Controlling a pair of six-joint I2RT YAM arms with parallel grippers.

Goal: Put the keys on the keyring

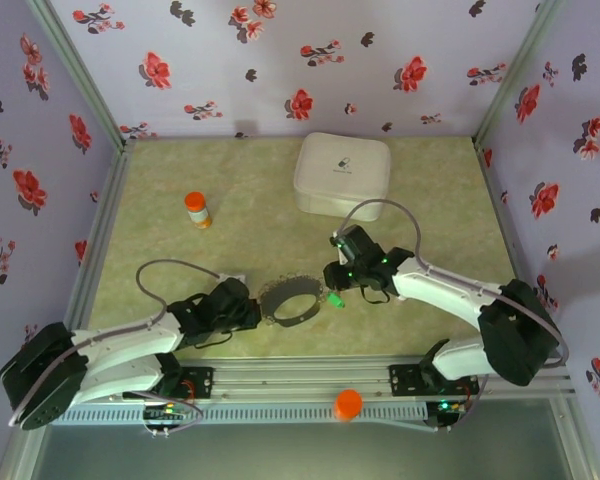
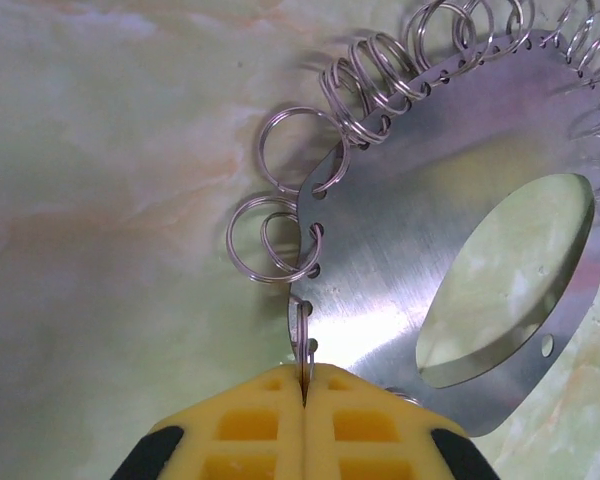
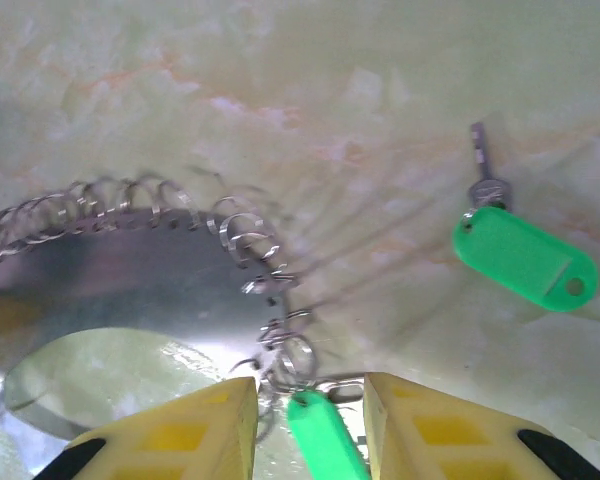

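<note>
The keyring lies flat on the table, near its front middle, between the two grippers. The left gripper sits at the keyring's left edge, jaws together on a small ring of the fringe. The right gripper is at its right edge, with one key between the parted fingers; whether they press it cannot be told. The other key lies on the table, apart from the keyring. Behind the keyring stands a box, with a bottle upright to its left. A cap rests on the rail between the arm bases.
</note>
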